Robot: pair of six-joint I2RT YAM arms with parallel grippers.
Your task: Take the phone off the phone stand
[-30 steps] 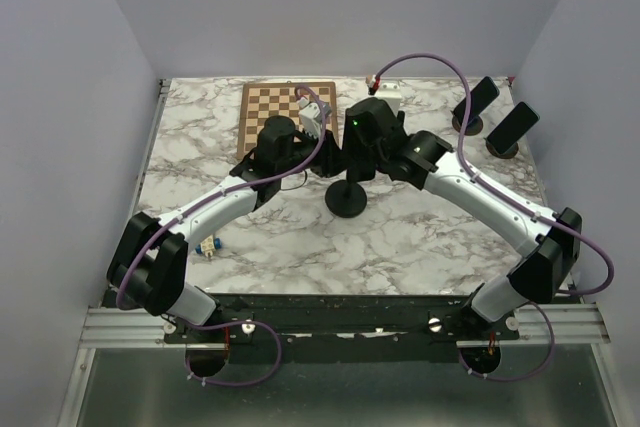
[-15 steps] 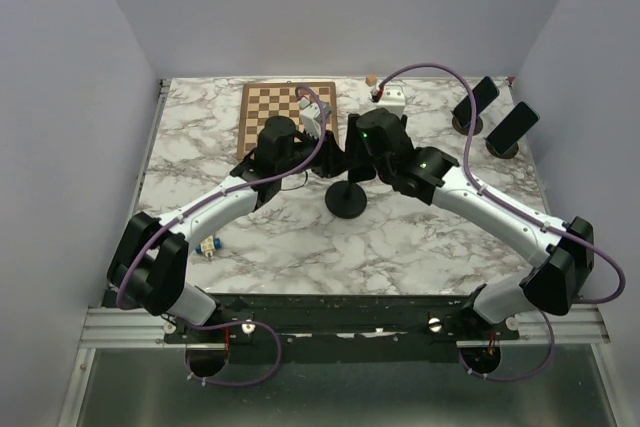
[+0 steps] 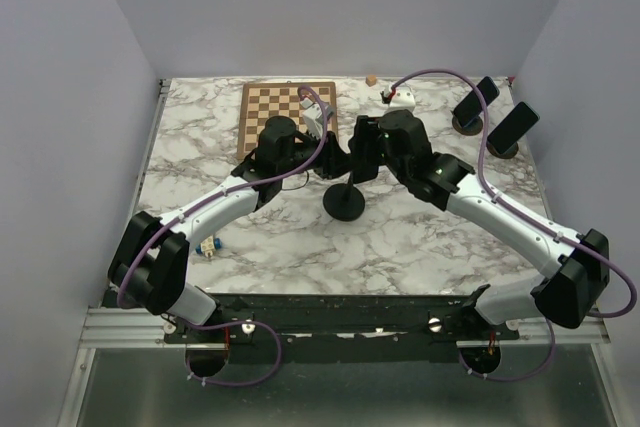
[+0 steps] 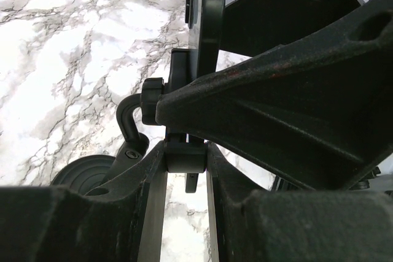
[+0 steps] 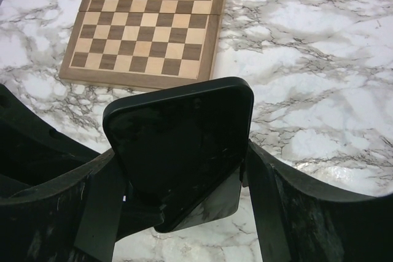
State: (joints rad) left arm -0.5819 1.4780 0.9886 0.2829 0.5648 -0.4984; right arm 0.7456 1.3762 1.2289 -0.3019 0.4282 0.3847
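Note:
The black phone [image 5: 178,145] stands between my right gripper's fingers [image 5: 265,204], screen towards the camera. My right gripper [image 3: 362,159] is shut on its two side edges. The black phone stand has a round base [image 3: 345,204] on the marble table and a thin pole. My left gripper [image 4: 185,159] is shut on a black block of the stand [image 4: 184,151], just below its cradle [image 4: 206,35]. In the top view my left gripper [image 3: 330,159] meets the right one above the base. I cannot tell whether the phone still touches the cradle.
A chessboard [image 3: 285,115] lies at the back left, also in the right wrist view [image 5: 153,23]. Two more phones on stands [image 3: 475,104] [image 3: 512,127] are at the back right. A small wooden block sits at the back. A small toy [image 3: 208,245] lies front left.
My right arm's wrist has swung to the right and its elbow outward, with the gripper still at the stand's top. The left arm has stayed in place.

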